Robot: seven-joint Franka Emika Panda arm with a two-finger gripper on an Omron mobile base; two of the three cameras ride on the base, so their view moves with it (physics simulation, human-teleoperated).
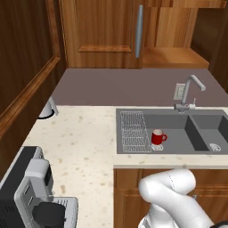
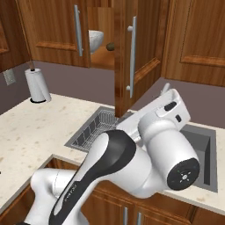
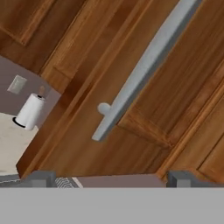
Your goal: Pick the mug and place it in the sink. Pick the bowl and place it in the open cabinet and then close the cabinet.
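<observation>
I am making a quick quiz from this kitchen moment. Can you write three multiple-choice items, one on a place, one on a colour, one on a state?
1. Where is the mug?
A. On the counter
B. In the sink's left basin
C. On the cabinet shelf

2. What colour is the mug outside?
A. Red
B. Blue
C. Green

3. How does the cabinet door stand?
A. Shut flush
B. Swung open
C. Missing

Answers:
1 B, it stands in the sink beside the wire rack.
2 A, glossy red with a white inside.
3 B, it juts out edge-on, and the bowl shows on the shelf behind.
</observation>
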